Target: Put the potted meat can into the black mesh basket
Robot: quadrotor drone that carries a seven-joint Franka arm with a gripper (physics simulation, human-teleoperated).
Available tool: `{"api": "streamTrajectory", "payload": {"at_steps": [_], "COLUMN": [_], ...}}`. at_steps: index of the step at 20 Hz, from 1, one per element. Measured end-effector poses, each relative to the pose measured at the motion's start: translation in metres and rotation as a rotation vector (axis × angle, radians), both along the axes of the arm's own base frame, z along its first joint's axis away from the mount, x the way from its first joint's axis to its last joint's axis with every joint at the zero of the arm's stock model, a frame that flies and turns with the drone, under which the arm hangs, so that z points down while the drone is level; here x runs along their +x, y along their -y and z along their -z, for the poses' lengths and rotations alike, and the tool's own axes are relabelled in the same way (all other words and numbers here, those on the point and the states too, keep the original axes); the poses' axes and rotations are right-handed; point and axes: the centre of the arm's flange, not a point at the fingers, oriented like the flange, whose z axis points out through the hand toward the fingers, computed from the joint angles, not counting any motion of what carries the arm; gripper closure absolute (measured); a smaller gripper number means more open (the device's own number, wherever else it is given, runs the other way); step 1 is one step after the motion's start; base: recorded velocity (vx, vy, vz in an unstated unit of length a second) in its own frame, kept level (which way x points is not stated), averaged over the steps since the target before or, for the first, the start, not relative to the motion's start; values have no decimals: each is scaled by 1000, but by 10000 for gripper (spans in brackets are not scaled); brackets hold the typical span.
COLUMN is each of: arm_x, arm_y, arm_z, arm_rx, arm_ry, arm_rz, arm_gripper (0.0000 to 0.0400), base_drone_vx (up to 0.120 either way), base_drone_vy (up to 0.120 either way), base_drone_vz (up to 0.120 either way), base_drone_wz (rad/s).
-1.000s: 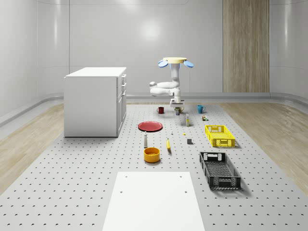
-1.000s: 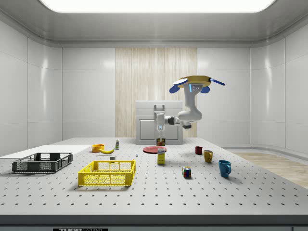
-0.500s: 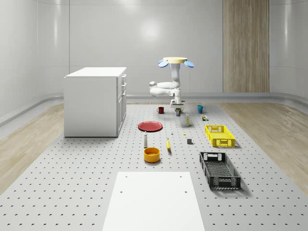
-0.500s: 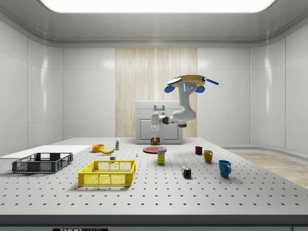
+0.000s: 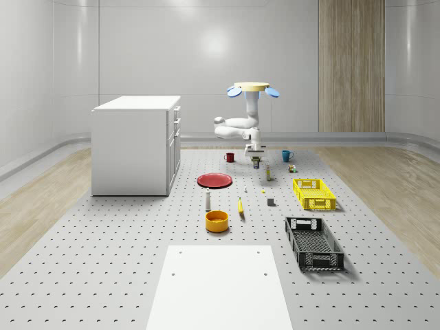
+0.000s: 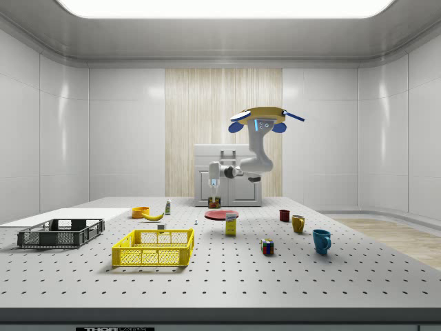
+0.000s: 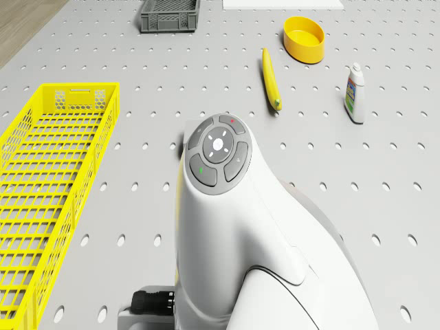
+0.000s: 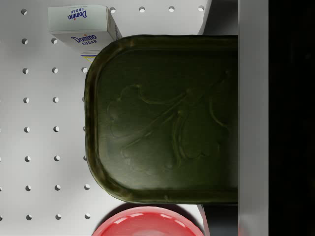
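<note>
The drone [image 6: 260, 118] hovers in the air over the far part of the table [image 5: 137, 261], beyond the red plate [image 5: 215, 180]. Its arm reaches down and ends in the hand [image 6: 213, 198], which is clenched on the potted meat can [image 6: 214, 203]. The can hangs clear of the table surface, just above the plate's far edge in the side view. In the wrist view the can [image 8: 162, 118] sits pressed against 1 finger [image 8: 253, 118] along its side, with the plate's rim [image 8: 147, 223] under one end and a sugar box [image 8: 83, 27] past the other.

The black mesh basket [image 5: 313, 243] lies well apart from the plate, toward the near end of the table, with the yellow basket [image 5: 313, 193] between it and the drone. Open table stretches between the plate and the black basket, broken by a banana [image 5: 240, 205], a small bottle [image 5: 207, 200] and an orange bowl [image 5: 216, 221].
</note>
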Motion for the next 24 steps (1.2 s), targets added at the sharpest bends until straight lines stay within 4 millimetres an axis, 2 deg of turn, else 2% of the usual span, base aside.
{"api": "streamTrajectory", "payload": {"at_steps": [24], "arm_x": [0], "arm_y": [0], "arm_z": [0], "arm_rx": [0], "arm_ry": [0], "arm_rz": [0], "arm_gripper": [115], "base_drone_vx": [120], "base_drone_vy": [0], "base_drone_vz": [0], "base_drone_wz": [0]}}
